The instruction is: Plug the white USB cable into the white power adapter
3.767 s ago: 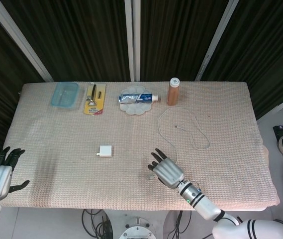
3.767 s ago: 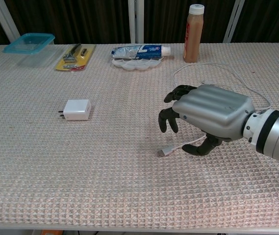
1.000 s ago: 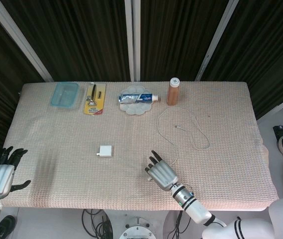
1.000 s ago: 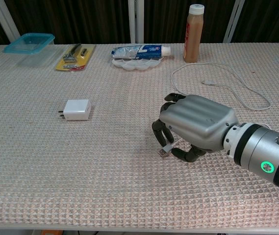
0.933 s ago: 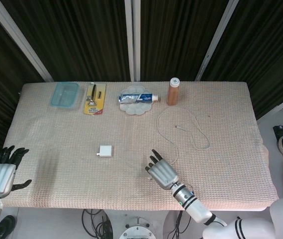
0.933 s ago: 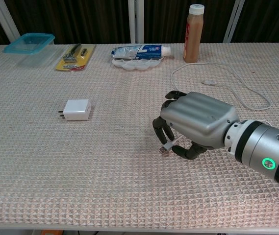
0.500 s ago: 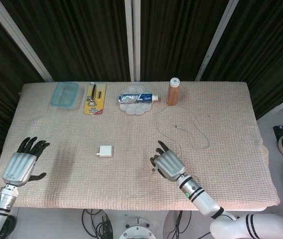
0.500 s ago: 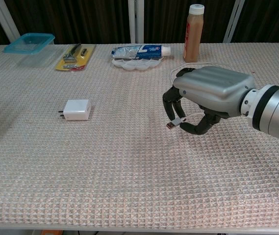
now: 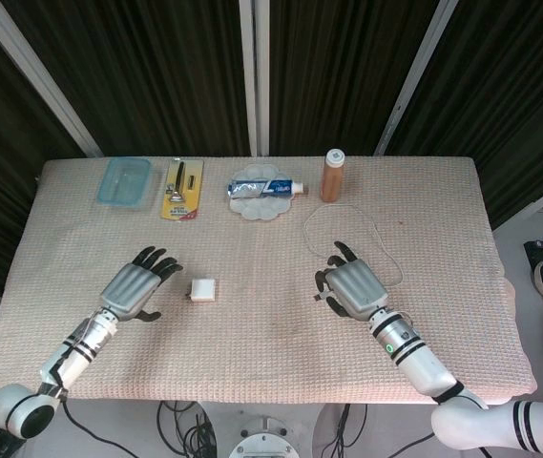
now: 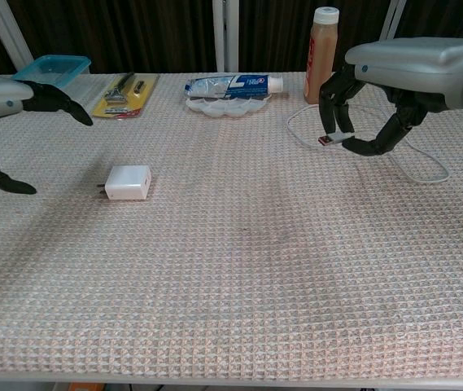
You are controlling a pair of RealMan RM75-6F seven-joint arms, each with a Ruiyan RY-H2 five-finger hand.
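The white power adapter (image 9: 202, 289) (image 10: 128, 182) lies on the woven mat, prongs pointing left. My left hand (image 9: 135, 289) (image 10: 2, 96) hovers just left of it, fingers spread and holding nothing. Raised above the table, my right hand (image 9: 353, 287) (image 10: 402, 73) pinches the white USB cable (image 9: 383, 250) (image 10: 414, 167) near its plug (image 10: 329, 139), which points down-left. The cable's remaining loop trails on the mat toward the bottle.
Along the far edge stand a teal container (image 9: 124, 180), a yellow razor pack (image 9: 182, 188), a toothpaste tube on a white dish (image 9: 264, 189) and a brown bottle (image 9: 332, 175) (image 10: 321, 55). The mat (image 9: 252, 343) covers the whole table.
My right hand closed on the cable's plug end and lifted it up and away from the front edge. My left hand came in from the table's left edge to beside the adapter.
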